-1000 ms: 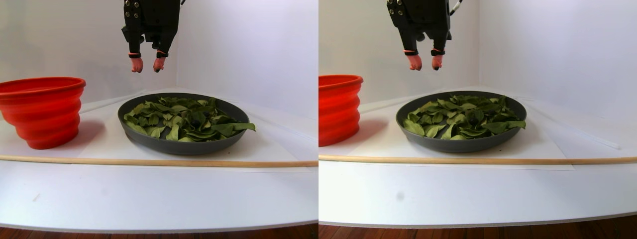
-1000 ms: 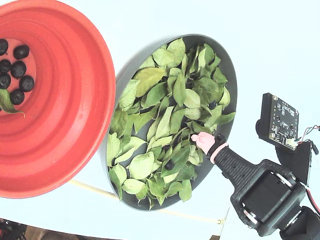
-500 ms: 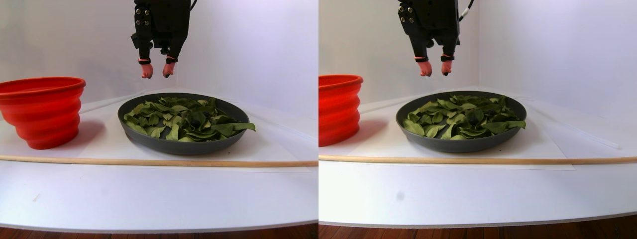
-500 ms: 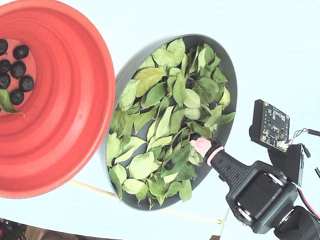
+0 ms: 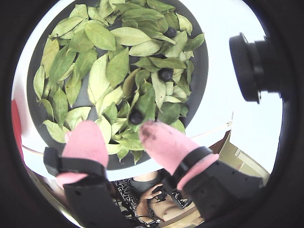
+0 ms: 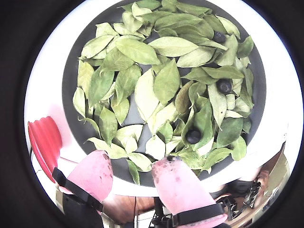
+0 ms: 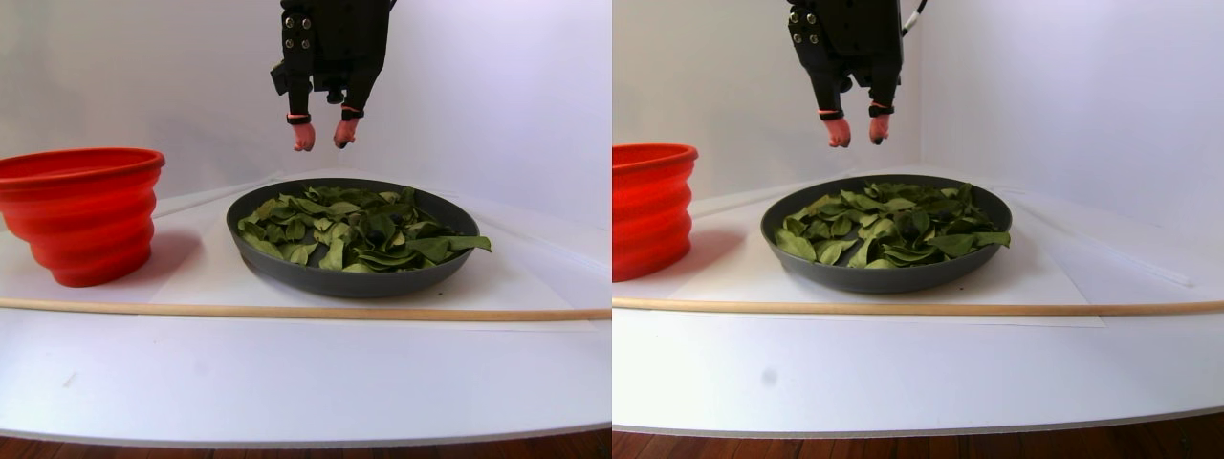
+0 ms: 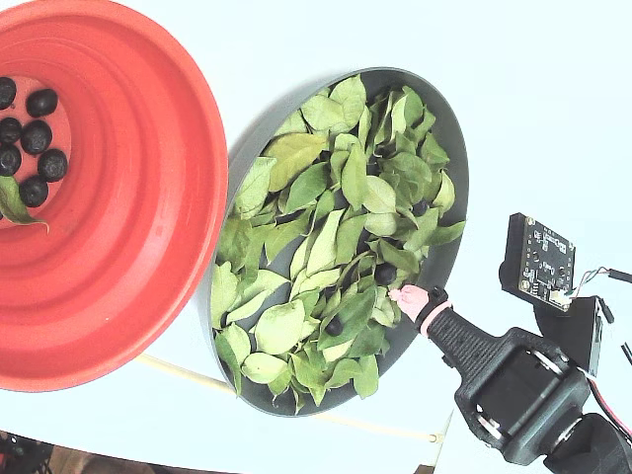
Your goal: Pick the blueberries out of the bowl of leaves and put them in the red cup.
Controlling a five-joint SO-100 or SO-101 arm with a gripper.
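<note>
Now the gripper [image 7: 322,135] is hanging above the bowl [image 7: 287,272] — pink fingers [image 5: 164,142] parted, gripping nothing. Just ahead of the fingertips a blueberry [image 5: 136,117] is sitting among the leaves [image 6: 142,90]; others are lying in the cup [image 8: 148,197] — close together.

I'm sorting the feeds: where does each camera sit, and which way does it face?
Both wrist views: on the arm, looking down past the pink fingers at the bowl.
Stereo pair view: table height, side-on; hand above the bowl.
Fixed view: overhead; arm, bowl and red cup.
All show the leaves.
</note>
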